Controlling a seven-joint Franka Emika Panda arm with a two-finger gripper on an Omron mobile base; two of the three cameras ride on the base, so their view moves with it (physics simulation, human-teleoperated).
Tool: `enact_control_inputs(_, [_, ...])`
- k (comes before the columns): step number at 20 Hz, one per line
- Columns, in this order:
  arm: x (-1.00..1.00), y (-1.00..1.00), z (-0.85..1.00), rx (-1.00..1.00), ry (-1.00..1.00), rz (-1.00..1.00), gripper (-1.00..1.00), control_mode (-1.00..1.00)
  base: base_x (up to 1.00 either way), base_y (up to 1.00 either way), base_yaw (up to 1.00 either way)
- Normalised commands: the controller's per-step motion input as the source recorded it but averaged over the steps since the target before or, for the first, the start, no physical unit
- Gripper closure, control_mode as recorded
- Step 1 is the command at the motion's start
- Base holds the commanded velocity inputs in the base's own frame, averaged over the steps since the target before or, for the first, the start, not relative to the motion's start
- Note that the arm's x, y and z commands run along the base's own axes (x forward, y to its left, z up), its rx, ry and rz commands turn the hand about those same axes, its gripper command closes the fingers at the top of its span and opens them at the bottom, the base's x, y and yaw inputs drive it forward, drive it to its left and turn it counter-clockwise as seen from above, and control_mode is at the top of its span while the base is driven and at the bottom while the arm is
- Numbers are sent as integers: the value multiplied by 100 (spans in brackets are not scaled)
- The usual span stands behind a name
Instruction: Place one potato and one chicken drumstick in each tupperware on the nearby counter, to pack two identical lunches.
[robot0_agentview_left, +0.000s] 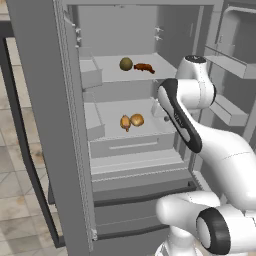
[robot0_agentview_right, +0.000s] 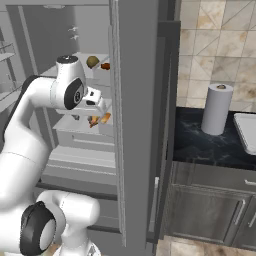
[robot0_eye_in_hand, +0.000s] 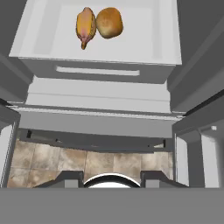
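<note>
Kitchen fridge (robot0_agentview_left: 60, 125) stands open, its food shelved within arm's reach: a potato (robot0_agentview_left: 137, 119) touching a chicken drumstick (robot0_agentview_left: 125, 122) on the middle shelf (robot0_agentview_left: 107, 112), another potato (robot0_agentview_left: 126, 63) and drumstick (robot0_agentview_left: 144, 68) above. Beside it, a paper towel roll (robot0_agentview_right: 217, 109) occupies the dark counter (robot0_agentview_right: 200, 142). Poised before the middle shelf, the claw is open and apparently empty.

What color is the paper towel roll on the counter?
White, standing on the dark counter; the paper towel roll shows best in the right base view.
</note>
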Motion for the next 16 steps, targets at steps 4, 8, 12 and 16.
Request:
enact_control_inputs(4, [-11,0,-2,0,0,0,-100,-100,0,0,0])
enact_control_inputs(8, [-5,22,-24,0,0,0,-100,-100,0,0,0])
enact_control_inputs(12, [0,21,-33,0,0,0,-100,-100,0,0,0])
enact_control_inputs(16, [-3,0,-19,0,-4,0,-100,-100,0,0,0])
